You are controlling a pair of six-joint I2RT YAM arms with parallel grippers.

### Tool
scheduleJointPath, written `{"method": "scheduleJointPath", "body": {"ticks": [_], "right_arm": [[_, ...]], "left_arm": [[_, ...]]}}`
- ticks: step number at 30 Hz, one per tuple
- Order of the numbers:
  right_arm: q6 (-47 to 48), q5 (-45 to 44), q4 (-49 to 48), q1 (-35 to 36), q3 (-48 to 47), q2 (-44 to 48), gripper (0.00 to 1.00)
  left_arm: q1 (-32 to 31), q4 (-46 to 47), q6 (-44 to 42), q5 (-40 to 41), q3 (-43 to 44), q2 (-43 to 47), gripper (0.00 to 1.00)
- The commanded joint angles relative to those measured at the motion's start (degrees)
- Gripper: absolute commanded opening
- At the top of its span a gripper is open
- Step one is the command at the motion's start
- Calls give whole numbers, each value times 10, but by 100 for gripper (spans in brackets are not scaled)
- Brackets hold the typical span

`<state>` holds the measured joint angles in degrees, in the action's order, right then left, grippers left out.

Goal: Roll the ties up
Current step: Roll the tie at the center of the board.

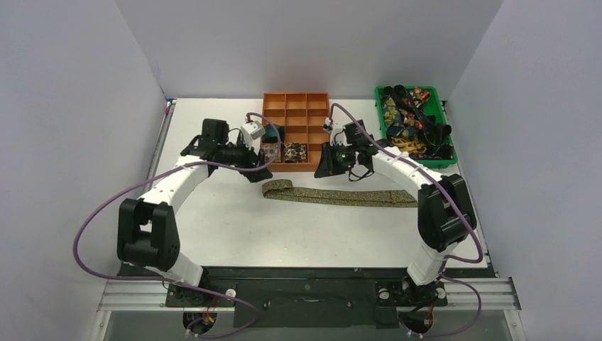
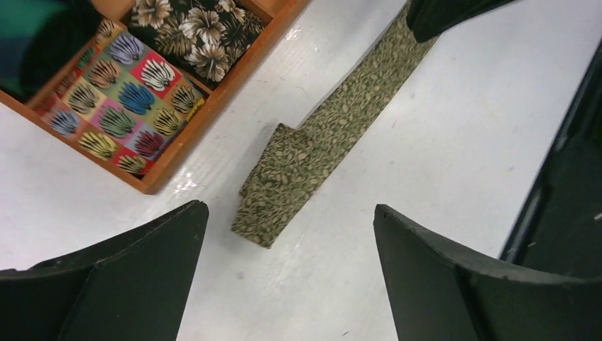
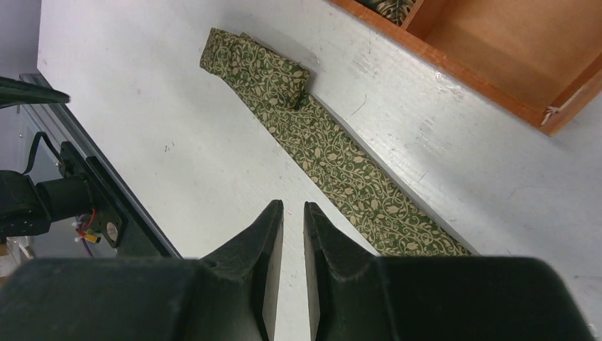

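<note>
An olive-gold patterned tie lies flat across the table, its left end folded over on itself into a short flap. My left gripper hovers just above and near that folded end, wide open and empty. My right gripper hangs over the table beside the middle of the tie, its fingers nearly together with only a thin slit and nothing between them. Rolled ties sit in the orange box: a multicolour one, a dark floral one and a dark teal one.
The orange divided box stands behind the tie, between the two grippers. A green bin at the back right holds several loose ties. Purple cables loop along both arms.
</note>
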<state>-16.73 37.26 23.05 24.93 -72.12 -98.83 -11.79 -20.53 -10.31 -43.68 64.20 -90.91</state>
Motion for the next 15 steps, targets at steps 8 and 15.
{"method": "scheduleJointPath", "body": {"ticks": [8,15], "right_arm": [[48,-14,21,5,-21,-3,14],[79,-28,54,-12,-14,28,15]], "left_arm": [[-48,-104,-472,67,-9,-50,95],[-80,-124,-519,112,40,-135,97]]}}
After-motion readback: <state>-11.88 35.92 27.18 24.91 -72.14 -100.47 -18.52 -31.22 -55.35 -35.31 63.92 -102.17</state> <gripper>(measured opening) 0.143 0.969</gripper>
